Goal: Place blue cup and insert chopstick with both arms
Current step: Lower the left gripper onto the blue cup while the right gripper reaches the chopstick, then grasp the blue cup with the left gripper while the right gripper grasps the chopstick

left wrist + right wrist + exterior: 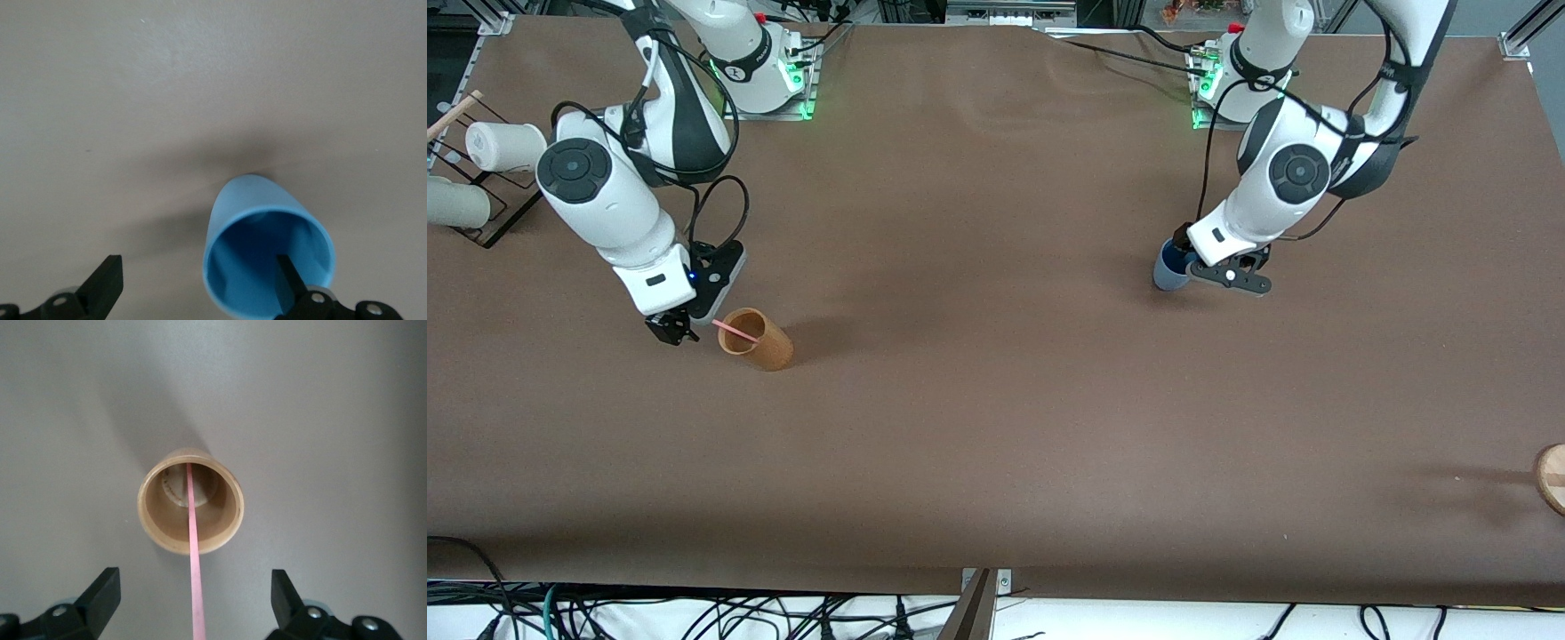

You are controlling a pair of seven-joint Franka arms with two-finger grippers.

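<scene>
Pink chopstick (735,332) leans in tan cup (758,339); right gripper (679,325) just beside it, fingers wide, empty. Left gripper (1202,269) open, one finger above upright blue cup (1172,269) on table. Step: cup placement. Next: regrasp chopstick, move it to blue cup.

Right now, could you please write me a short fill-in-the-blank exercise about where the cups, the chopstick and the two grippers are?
1. The pink chopstick has one end inside the ____ cup.
2. One finger of the left gripper is above the ____ cup.
3. The right gripper, jaws open, is beside the tan cup toward the ____ arm's end of the table.
4. The cup with the chopstick lies ____ the front camera than the blue one.

Missing words: tan; blue; right; nearer to
</scene>
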